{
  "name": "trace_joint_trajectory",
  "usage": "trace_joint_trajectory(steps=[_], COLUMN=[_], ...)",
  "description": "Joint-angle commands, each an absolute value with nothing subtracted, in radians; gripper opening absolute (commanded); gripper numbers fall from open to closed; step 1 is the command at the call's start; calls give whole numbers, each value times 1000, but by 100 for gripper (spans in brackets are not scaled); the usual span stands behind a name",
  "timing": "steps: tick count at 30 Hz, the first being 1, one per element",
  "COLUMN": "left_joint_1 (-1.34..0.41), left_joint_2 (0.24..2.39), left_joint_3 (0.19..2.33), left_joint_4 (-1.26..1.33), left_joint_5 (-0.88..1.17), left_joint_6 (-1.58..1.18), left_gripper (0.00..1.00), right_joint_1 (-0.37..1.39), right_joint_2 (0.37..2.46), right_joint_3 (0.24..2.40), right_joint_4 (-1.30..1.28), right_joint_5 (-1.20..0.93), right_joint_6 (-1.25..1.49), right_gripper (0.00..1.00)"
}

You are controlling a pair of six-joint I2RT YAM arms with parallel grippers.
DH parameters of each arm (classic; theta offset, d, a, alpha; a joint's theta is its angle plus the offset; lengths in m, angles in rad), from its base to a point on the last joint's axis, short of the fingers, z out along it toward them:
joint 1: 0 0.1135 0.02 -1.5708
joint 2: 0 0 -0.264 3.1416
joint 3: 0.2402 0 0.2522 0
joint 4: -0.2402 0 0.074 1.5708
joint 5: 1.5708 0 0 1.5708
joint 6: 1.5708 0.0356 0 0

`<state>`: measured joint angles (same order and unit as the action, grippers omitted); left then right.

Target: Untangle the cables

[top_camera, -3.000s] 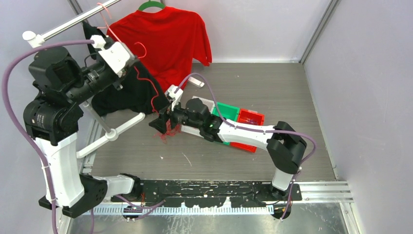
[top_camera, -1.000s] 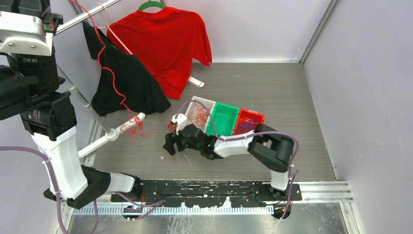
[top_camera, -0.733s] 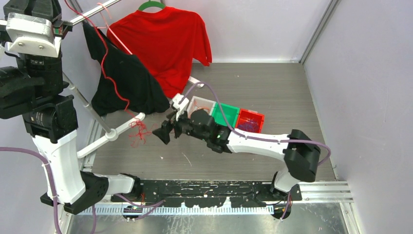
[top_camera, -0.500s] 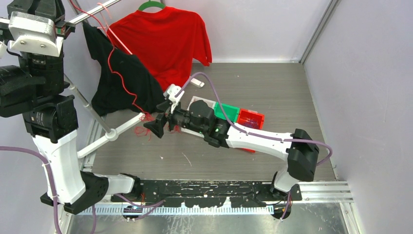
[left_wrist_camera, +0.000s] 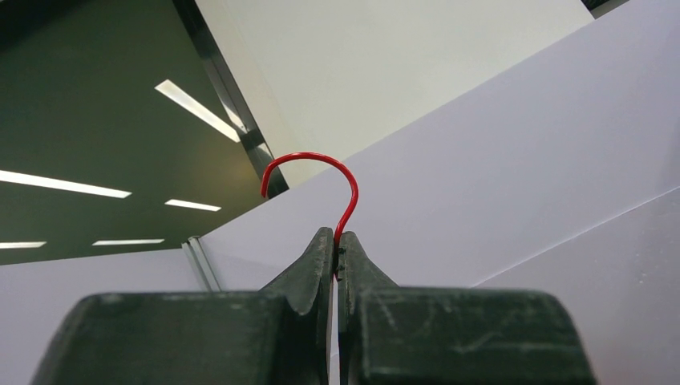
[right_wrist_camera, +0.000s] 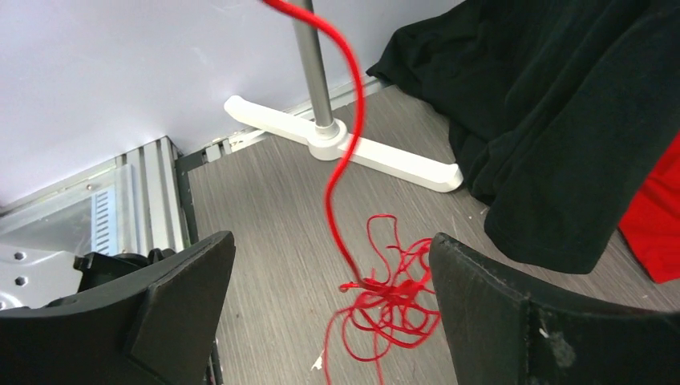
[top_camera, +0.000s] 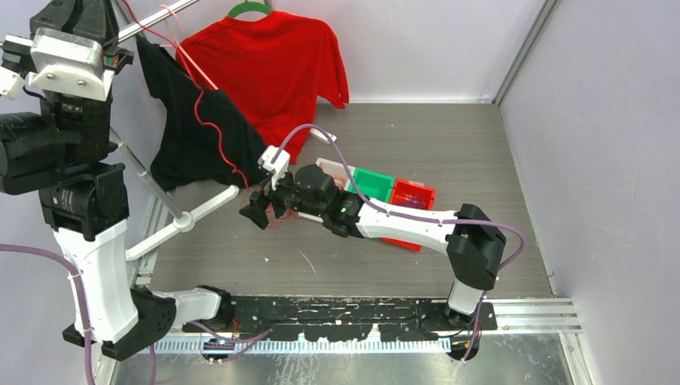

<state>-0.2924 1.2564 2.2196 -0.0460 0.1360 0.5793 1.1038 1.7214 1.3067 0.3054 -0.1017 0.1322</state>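
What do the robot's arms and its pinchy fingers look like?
Both the left arm and the right arm are made of chunky black joints and smooth white tubes, and a thick lilac hose loops along each one. The left gripper and the right gripper each have two black, wedge-shaped fingers that look a bit scuffed.

You were working in a lab test cell: plain lilac panel walls (top_camera: 593,120), aluminium corner posts (top_camera: 525,48), a black mounting plate (top_camera: 337,310), and strip ceiling lights (left_wrist_camera: 200,112).
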Motion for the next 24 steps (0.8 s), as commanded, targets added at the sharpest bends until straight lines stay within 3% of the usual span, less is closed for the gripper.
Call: trace_joint_trajectory(steps=[1, 7, 18, 24], left_joint_1=[-288, -288, -287, -287], left_joint_2=[1224, 1225, 1226, 1218], left_joint_3=[2216, 2221, 2233, 2224], left_joint_4=[-39, -82, -114, -118], left_joint_5=[162, 185, 175, 182], left_joint_6=[551, 535, 551, 564], left_gripper=[0, 0, 0, 0], right_joint_1=[1098, 1099, 1100, 1100], right_joint_2=[1665, 1719, 1821, 1788], right_joint_3=[1363, 1405, 1443, 1353], right_joint_4=[307, 284, 449, 500], right_joint_5=[-84, -13, -271, -290], right_joint_6=[91, 85, 240, 252], right_gripper=[95, 93, 83, 83])
